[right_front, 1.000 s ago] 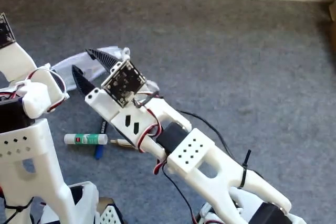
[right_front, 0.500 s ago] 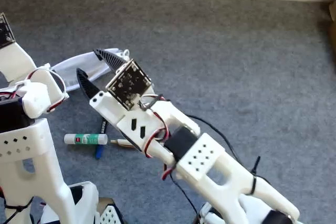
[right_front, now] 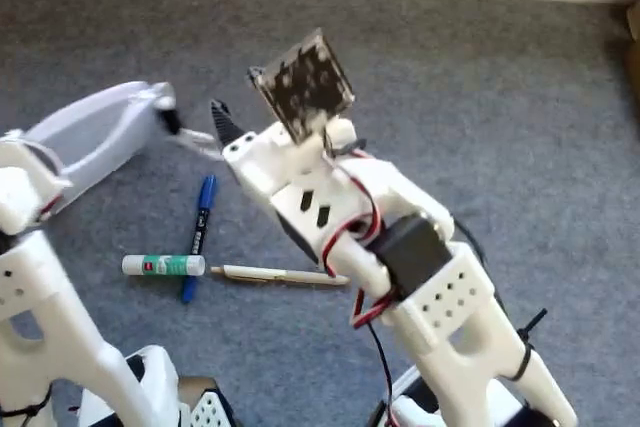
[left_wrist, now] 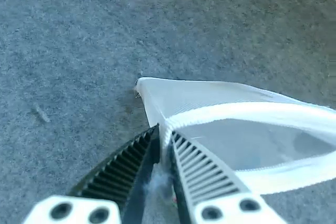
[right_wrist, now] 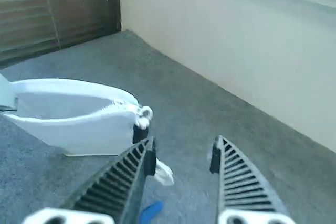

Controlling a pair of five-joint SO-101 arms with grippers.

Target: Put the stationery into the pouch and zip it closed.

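The white translucent pouch point(right_front: 100, 137) is held up off the carpet at the left, its mouth open. My left gripper point(left_wrist: 164, 153) is shut on the pouch point(left_wrist: 236, 129) at one end of its rim. My right gripper point(right_wrist: 181, 158) stands open at the other end of the pouch point(right_wrist: 73, 119), one finger just beside the zip pull point(right_wrist: 143, 114) with nothing between the fingers. In the high view the right gripper point(right_front: 195, 125) is at the pouch's right tip. On the carpet lie a blue pen point(right_front: 200, 232), a glue stick point(right_front: 163, 265) and a beige pen point(right_front: 280, 275).
Grey carpet point(right_front: 480, 97) stretches open to the right and back. A pale wall point(right_wrist: 236, 51) runs behind, with a dark slatted panel point(right_wrist: 52, 9) beside it. The right arm's body point(right_front: 400, 267) hangs over the carpet right of the pens.
The pouch has been lifted and drawn left by the left arm. The right arm has risen and swung right, its gripper now at the pouch's zip end.
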